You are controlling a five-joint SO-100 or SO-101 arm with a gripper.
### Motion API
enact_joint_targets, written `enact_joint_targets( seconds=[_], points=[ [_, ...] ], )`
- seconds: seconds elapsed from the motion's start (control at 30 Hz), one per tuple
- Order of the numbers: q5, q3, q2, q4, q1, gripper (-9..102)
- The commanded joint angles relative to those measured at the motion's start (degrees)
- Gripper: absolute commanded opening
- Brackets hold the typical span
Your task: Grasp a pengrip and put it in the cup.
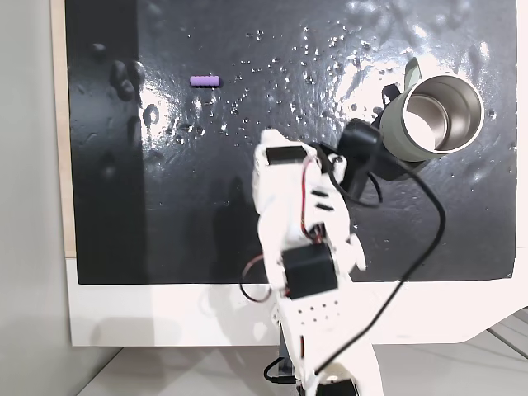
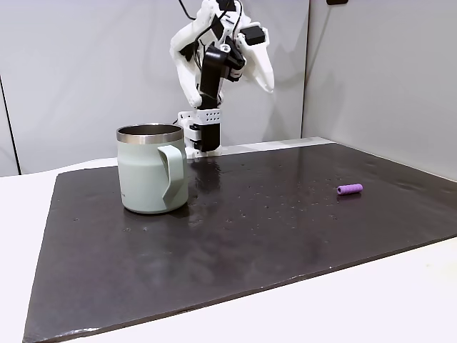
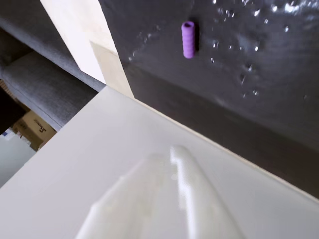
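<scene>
The light-purple pengrip (image 1: 205,81) lies flat on the black mat, far left in a fixed view, and also shows as a small purple tube (image 2: 350,189) (image 3: 188,39). The grey-green cup (image 1: 433,115) (image 2: 152,169) stands upright on the opposite side of the mat, its steel inside showing nothing in it. My arm (image 1: 289,206) is folded up high over the mat's near edge. The gripper (image 2: 268,86) hangs in the air well away from both things. In the wrist view its blurred white fingertips (image 3: 172,154) seem to meet, with nothing between them.
The black mat (image 2: 235,243) is speckled with shiny droplets and lies on a white table (image 1: 165,313). A black cable (image 1: 429,206) loops from the wrist camera past the cup. A grey sofa (image 3: 45,84) and a cardboard box sit beyond the table edge.
</scene>
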Motion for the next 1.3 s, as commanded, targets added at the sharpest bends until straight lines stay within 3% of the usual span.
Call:
enact_joint_targets(
  seconds=[0.0, 0.07, 0.17, 0.33, 0.7, 1.27],
  points=[
    [3.6, -13.8, -9.9, 5.0, -1.8, 0],
    [6.0, -21.8, -16.1, 9.3, -2.2, 1],
    [9.4, -32.9, -25.1, 15.6, -2.1, 17],
    [12.3, -39.5, -33.4, 15.4, -1.6, 29],
    [14.9, -57.0, -52.6, 14.0, -1.1, 23],
    [13.8, -78.5, -80.2, 15.7, -4.9, 23]
  ],
)
